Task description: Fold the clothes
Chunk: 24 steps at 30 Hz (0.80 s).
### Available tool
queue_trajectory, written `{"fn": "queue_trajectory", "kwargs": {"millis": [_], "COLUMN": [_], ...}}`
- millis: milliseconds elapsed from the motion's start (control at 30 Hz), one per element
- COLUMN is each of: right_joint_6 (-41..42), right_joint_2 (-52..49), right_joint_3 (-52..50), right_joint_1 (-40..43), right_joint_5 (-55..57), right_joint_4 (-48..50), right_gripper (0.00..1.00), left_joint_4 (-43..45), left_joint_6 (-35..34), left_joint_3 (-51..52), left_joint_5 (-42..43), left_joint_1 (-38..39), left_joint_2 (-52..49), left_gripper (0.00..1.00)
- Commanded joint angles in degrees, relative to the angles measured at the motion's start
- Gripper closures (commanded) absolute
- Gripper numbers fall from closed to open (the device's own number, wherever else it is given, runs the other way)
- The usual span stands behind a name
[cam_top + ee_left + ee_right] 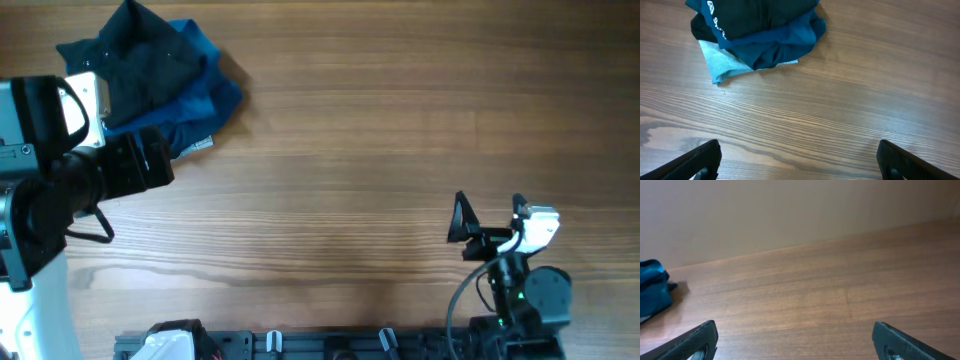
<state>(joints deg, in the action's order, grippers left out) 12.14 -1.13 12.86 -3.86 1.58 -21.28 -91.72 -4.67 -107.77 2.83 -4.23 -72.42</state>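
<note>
A crumpled pile of clothes [150, 75] is seen at the far left of a wooden table [400, 130]. A black garment [765, 15] is heaped over a blue garment [785, 45], with pale blue fabric [720, 62] showing beneath. The left gripper [799, 162] is held near the pile, jaws spread wide and empty. The right gripper [795, 342] is held well apart from it, likewise spread and empty. Judged from this, only the black garment should be pinched, at a free edge, so that it can be lifted clear and laid flat.
</note>
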Motion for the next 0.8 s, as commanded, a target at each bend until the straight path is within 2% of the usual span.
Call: {"fn": "queue_trajectory", "kwargs": {"millis": [0, 133, 767], "right_joint_6": [5.81, 10.97, 10.95], "right_joint_2": [0.94, 0.70, 0.70], "right_joint_3": [-6.47, -6.67, -6.67], "right_joint_1": [-0.04, -0.02, -0.02], "right_joint_5": [0.76, -0.11, -0.11], "right_joint_4": [3.30, 5.16, 5.16], "right_gripper": [0.01, 0.00, 0.01], "left_joint_4": [0.11, 0.11, 0.11], "left_joint_6": [-0.70, -0.72, -0.70], "left_joint_3": [0.24, 0.24, 0.24], "left_joint_5": [-0.57, -0.57, -0.57], "left_joint_1": [0.26, 0.26, 0.26], "left_joint_2": [0.26, 0.26, 0.26], "left_gripper": [0.00, 0.00, 0.00]}}
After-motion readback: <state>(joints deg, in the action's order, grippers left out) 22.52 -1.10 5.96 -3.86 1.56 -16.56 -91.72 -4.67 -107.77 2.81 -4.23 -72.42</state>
